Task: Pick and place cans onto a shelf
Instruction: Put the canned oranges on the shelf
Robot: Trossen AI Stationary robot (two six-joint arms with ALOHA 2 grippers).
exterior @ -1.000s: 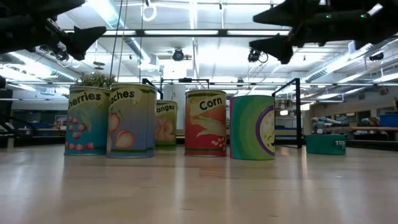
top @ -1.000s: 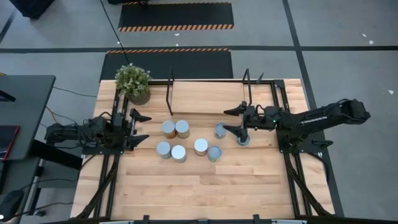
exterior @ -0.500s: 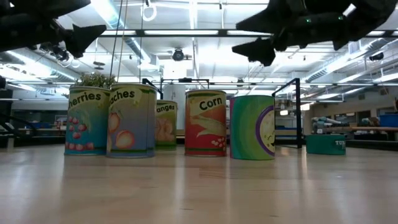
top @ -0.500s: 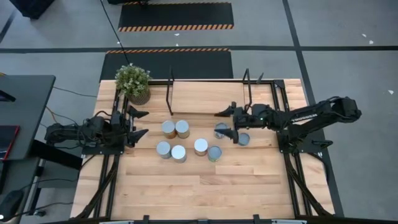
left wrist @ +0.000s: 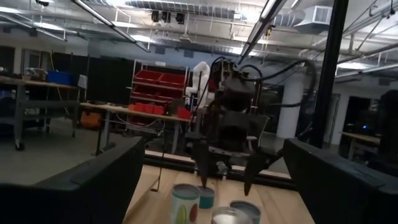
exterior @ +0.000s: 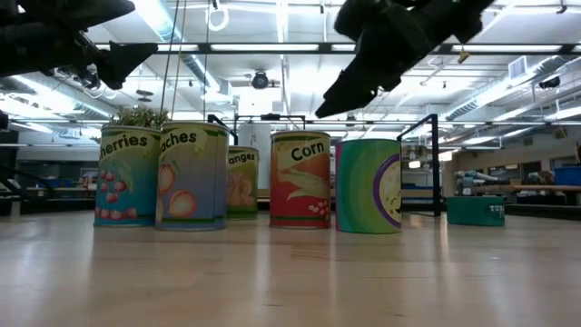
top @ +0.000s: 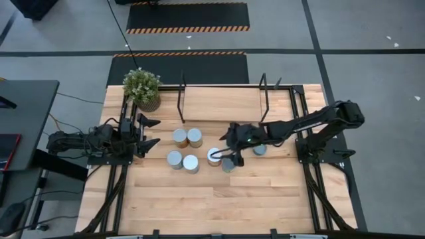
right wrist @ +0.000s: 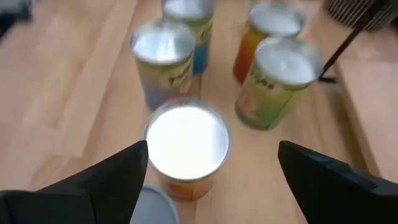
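Wood covers the whole table (top: 199, 199); the cans sit in a bunch near its middle; the shelf (top: 222, 103) stands at the far side, a pale board between black frames, with no can on it. The right gripper (top: 228, 145) hangs over the bunch, just above the white-topped can (top: 214, 156); its jaws are spread wide, one on each side of that can in the right wrist view (right wrist: 188, 149), and they hold nothing. The left gripper (top: 149, 133) waits near the table's left edge, well apart from the cans; its jaws are wide too and hold nothing. A plant (top: 142, 87) stands in the far left corner.
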